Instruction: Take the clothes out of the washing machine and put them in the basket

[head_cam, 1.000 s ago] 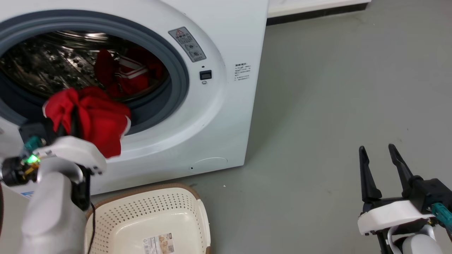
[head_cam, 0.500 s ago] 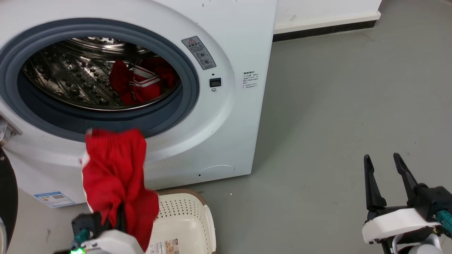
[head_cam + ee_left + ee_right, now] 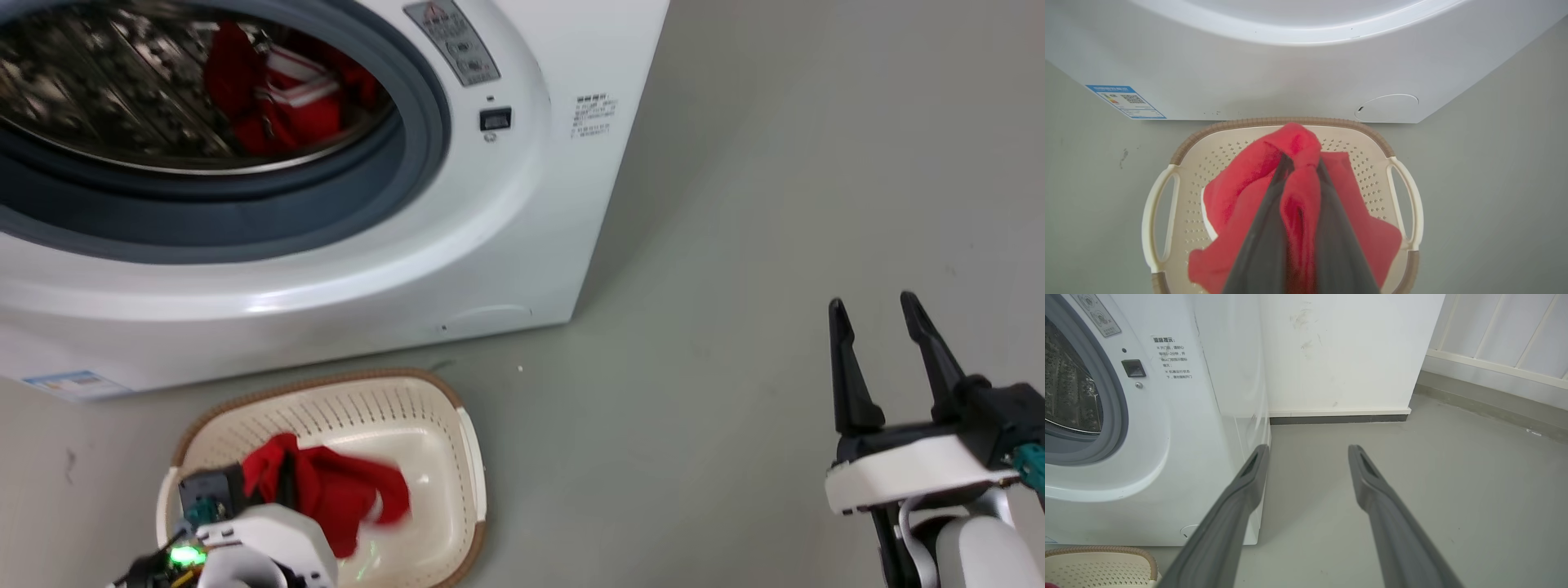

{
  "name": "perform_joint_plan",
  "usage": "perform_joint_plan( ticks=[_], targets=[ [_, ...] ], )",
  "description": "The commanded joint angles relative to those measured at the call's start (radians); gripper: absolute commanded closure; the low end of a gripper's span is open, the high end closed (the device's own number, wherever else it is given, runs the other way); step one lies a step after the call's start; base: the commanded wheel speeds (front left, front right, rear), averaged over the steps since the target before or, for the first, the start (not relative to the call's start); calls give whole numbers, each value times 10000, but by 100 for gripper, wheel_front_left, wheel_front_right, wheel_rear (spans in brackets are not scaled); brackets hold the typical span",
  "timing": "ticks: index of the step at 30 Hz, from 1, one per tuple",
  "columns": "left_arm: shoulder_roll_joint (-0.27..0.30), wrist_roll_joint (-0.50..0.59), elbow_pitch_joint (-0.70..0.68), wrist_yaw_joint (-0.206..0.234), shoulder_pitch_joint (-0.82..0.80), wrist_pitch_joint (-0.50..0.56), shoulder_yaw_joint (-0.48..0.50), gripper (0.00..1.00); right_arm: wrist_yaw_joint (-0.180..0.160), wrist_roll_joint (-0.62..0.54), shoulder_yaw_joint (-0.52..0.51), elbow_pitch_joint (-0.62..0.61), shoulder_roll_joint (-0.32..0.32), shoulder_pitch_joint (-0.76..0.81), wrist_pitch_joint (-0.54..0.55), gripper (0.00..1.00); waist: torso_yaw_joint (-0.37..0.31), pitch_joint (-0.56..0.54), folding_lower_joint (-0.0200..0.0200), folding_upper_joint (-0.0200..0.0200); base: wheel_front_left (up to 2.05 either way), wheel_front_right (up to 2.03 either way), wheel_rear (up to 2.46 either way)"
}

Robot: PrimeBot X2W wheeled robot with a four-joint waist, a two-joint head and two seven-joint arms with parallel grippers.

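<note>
**Release step.** The washing machine (image 3: 522, 204) stands just behind the basket (image 3: 469, 457). Above the basket's middle, the left end effector (image 3: 1303, 160) is clamped on the plain red garment (image 3: 1237, 183). It is probably best to part the jaws low and centrally, so the cloth falls inside the rim, then lift straight clear. The right end effector (image 3: 872, 300) is spread and empty above the floor (image 3: 735, 245).

**Appearance.** The garment is soft, bright red and crumpled, hanging into the basket. A red-and-white striped garment (image 3: 286, 106) lies in the steel drum (image 3: 98, 82).

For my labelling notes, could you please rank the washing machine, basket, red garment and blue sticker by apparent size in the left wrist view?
1. washing machine, cut off by the frame.
2. basket.
3. red garment, nearly as large and nearer the camera, so unsure.
4. blue sticker.
</note>
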Motion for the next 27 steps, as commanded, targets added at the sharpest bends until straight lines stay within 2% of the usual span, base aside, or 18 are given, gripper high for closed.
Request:
perform_joint_plan(
  ticks=[1, 10, 14, 22, 27],
  targets=[
    [182, 25, 369, -35, -548, -114, 67, 100, -3, 62, 75, -89, 4, -285, -77, 0, -307, 1071, 0, 0, 0, 0, 0],
    [598, 33, 2927, -464, -2726, -253, -49, 100, -3, 392, 348, 8, 4, -1168, -459, 0, -875, 2967, 0, 0, 0, 0, 0],
    [656, 41, 3984, -511, -3402, -226, -134, 100, -3, 506, 415, 148, 4, -1467, -610, 0, -1066, 3519, 0, 0, 0, 0, 0],
    [799, -134, 5509, -673, -4150, -16, -137, 100, -3, 663, 498, 234, 5, -1768, -774, 0, -1399, 4088, 0, 0, 0, 0, 0],
    [853, -258, 5952, -729, -4379, 137, -137, 100, -3, 751, 484, 268, 4, -1853, -836, 0, -1486, 4262, 0, 0, 0, 0, 0]
  ],
)
